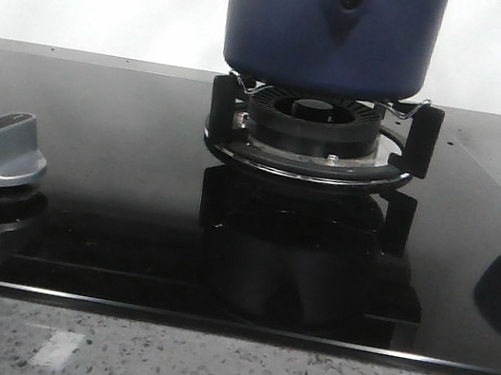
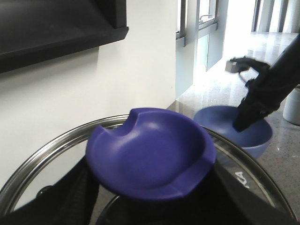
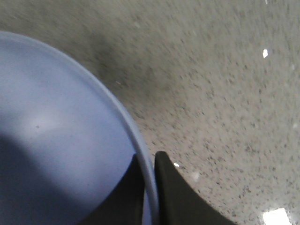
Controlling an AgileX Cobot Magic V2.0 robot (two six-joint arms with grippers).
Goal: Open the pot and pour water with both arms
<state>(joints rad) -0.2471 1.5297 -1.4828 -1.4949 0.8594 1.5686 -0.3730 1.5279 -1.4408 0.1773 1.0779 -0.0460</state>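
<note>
Pot [image 1: 329, 32] top cropped; right end effector [image 3: 149, 187] clenched on bowl rim [image 3: 129, 126]; left's grip unclear.

Faint white letters on the glass lid [image 2: 243, 180] (too partial to read)

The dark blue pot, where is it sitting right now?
In the front view the pot sits on the burner's black supports, centre-right on the glass hob, right of the silver knob.

pot [image 1: 330, 28] top cropped; left claw perhaps hidden beneath lid [image 2: 150, 159]
</note>
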